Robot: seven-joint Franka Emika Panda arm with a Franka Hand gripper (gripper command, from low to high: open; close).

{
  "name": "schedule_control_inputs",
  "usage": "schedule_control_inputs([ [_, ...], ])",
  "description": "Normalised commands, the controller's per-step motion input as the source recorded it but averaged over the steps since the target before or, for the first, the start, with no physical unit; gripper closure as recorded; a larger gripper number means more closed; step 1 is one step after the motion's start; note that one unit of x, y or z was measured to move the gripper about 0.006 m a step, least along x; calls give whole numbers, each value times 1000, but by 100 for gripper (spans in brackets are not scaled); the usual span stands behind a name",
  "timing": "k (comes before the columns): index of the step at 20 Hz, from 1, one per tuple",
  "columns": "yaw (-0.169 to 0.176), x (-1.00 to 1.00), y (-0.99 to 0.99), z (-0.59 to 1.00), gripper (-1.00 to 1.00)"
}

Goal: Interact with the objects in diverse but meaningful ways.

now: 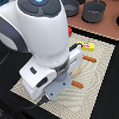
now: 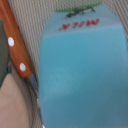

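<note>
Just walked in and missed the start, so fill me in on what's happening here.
One robot arm is bent low over a woven placemat, its bulk hiding what lies beneath. The wrist view is filled by a pale blue milk carton lying on the mat, beside an orange utensil handle. The gripper itself is wide open, so nothing is held.

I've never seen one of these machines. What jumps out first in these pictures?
The bulky white robot arm fills the exterior view, bent low over a pale woven placemat. Beside it on the mat lies a yellow rectangular block. In the wrist view, a pale blue carton printed "MILK" fills the frame, an orange wooden utensil handle next to it.
</note>
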Motion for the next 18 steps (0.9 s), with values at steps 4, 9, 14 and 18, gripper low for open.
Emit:
schedule_control_inputs([
  [4, 0, 362, -169, 183, -100],
  [9, 0, 319, -216, 147, -100],
  [14, 53, 330, -127, 156, -100],
  [18, 115, 175, -88, 53, -100],
])
